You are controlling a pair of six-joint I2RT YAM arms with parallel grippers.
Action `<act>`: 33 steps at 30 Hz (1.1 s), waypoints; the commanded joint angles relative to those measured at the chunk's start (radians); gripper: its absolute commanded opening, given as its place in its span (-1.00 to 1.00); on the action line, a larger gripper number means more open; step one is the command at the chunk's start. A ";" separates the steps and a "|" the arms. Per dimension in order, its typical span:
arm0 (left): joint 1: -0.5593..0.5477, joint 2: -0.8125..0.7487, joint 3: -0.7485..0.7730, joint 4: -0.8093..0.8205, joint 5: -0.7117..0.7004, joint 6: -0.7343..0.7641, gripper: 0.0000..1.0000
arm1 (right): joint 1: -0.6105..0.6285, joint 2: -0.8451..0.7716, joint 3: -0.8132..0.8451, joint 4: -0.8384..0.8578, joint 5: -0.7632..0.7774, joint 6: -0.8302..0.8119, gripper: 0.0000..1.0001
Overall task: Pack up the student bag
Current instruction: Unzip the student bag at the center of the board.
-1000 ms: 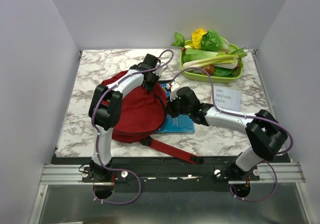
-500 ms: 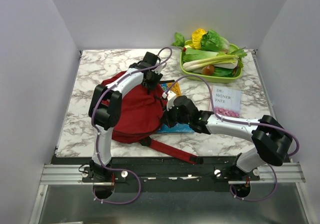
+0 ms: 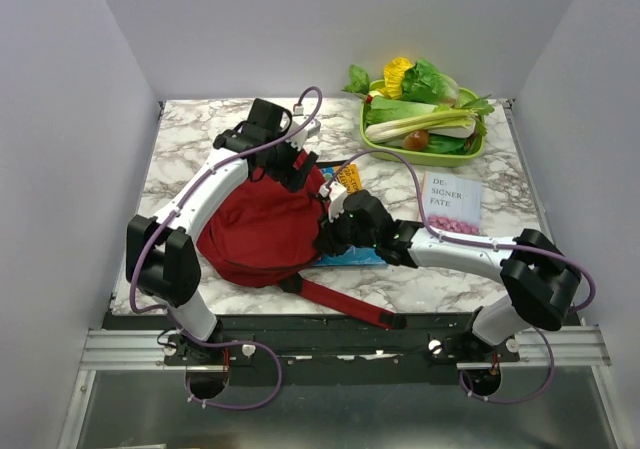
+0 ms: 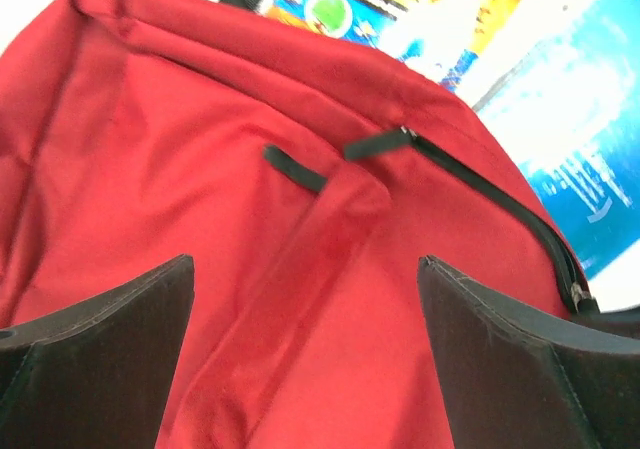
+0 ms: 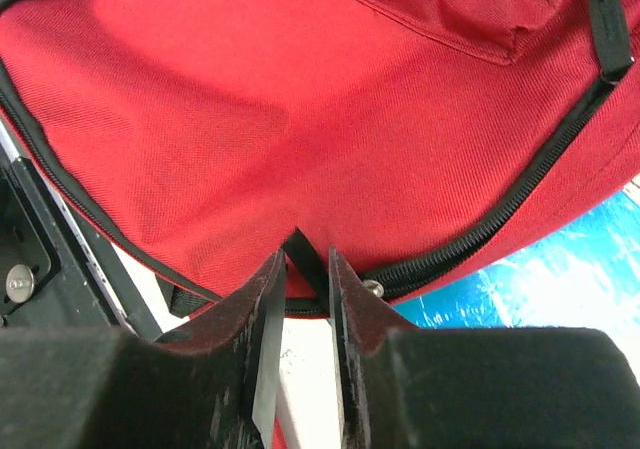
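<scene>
Room: pale grey walls (image 3: 330,29) close in the back and both sides.
Counter: the white marbled counter (image 3: 190,139) has a metal rail (image 3: 330,347) along its near edge.
Back right: a green tray (image 3: 372,149) of leafy vegetables (image 3: 420,99), with a printed card (image 3: 452,204) lying flat nearer in.
Student bag: the student bag (image 3: 260,229) lies flat left of centre, partly over a blue book (image 3: 365,254). Its red strap (image 3: 345,304) trails toward the rail.
Left tool: the left tool (image 4: 305,269) is wide apart above the bag's top, holding nothing.
Right tool: the right tool (image 5: 302,264) is narrowly apart at the bag's zip edge with a black tab at its tips. I cannot tell whether it pinches the tab.
Change: a second ago the left tool was nearly together on the bag, and its elbow has since swung out left. The right arm has shifted a little toward the rail.
</scene>
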 commanded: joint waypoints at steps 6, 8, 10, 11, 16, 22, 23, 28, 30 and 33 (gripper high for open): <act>0.010 -0.090 -0.129 -0.046 0.228 0.115 0.97 | -0.019 -0.101 0.037 -0.022 -0.009 0.005 -0.09; 0.010 -0.101 -0.123 -0.058 0.237 0.136 0.97 | -0.057 -0.130 0.022 -0.033 -0.014 0.015 -0.07; 0.010 -0.101 -0.113 -0.093 0.275 0.171 0.97 | -0.091 -0.179 0.006 -0.031 -0.023 0.023 -0.05; 0.010 -0.102 -0.105 -0.101 0.294 0.182 0.97 | -0.121 -0.191 -0.009 -0.031 -0.029 0.029 -0.05; -0.014 -0.078 -0.088 -0.132 0.323 0.213 0.97 | -0.175 -0.208 -0.020 -0.037 -0.057 0.028 -0.03; -0.112 -0.087 -0.116 -0.141 0.305 0.264 0.97 | -0.281 -0.178 -0.015 -0.051 -0.025 0.086 -0.03; -0.149 -0.102 -0.138 -0.132 0.296 0.264 0.97 | -0.301 -0.170 -0.014 -0.056 -0.017 0.093 -0.03; -0.255 -0.148 -0.198 -0.057 0.251 0.285 0.97 | -0.405 -0.191 -0.044 -0.064 0.017 0.165 -0.03; -0.287 -0.154 -0.220 -0.034 0.234 0.302 0.97 | -0.466 -0.211 -0.064 -0.062 -0.010 0.189 -0.03; -0.350 -0.121 -0.199 -0.037 0.216 0.334 0.97 | -0.496 -0.233 -0.058 -0.076 -0.033 0.189 -0.03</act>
